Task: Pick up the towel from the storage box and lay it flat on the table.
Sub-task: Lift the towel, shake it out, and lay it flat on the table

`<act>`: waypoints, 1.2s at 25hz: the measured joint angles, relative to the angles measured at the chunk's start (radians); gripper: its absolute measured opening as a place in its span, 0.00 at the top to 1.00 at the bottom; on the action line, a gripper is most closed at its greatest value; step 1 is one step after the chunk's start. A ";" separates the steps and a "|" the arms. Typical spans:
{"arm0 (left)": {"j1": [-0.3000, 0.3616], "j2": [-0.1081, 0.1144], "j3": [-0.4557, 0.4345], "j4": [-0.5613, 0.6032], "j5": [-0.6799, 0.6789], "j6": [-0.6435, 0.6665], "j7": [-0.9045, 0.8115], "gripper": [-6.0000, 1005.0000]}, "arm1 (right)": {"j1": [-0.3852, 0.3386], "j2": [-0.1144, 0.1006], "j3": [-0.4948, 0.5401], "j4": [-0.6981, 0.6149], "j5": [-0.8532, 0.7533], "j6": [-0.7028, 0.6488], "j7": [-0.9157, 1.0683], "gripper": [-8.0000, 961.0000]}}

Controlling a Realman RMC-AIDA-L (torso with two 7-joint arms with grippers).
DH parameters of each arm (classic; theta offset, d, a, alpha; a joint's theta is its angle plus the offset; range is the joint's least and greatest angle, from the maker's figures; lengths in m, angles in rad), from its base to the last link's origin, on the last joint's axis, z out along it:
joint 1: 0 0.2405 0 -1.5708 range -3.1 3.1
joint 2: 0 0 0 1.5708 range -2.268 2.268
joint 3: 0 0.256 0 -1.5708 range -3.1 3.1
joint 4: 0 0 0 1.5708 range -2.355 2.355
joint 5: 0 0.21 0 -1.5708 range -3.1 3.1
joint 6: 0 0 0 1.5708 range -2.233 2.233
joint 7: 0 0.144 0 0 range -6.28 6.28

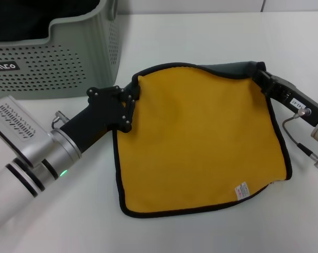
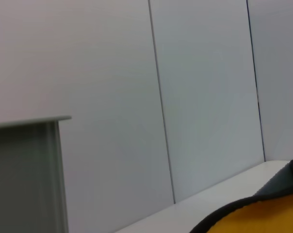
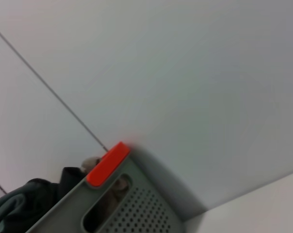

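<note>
Towel [image 1: 201, 142] lies yellow face up on the table [image 1: 201, 232], beside the storage box [image 1: 53, 58]. We judge it soft, light and limp, best held at two corners. Left gripper [image 1: 131, 103] and right gripper [image 1: 264, 79] each sit at a far corner; both are pinching the towel. We count one towel, one box.

From my remote seat I see a pale grey panelled wall [image 2: 112, 73] behind the work area, its thin dark vertical seams [image 2: 161, 107] running down toward six o'clock. Light falls soft and even. In the head view, a seam shows at one o'clock.
</note>
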 joint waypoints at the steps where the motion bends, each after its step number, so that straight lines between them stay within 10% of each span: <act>1: 0.001 0.000 0.000 0.004 -0.001 -0.005 0.000 0.98 | 0.000 0.000 0.000 0.001 0.005 0.007 0.002 0.90; 30: -0.043 -0.001 -0.001 0.062 -0.030 -0.213 0.036 0.97 | 0.086 0.000 0.006 0.009 0.088 0.202 0.000 0.88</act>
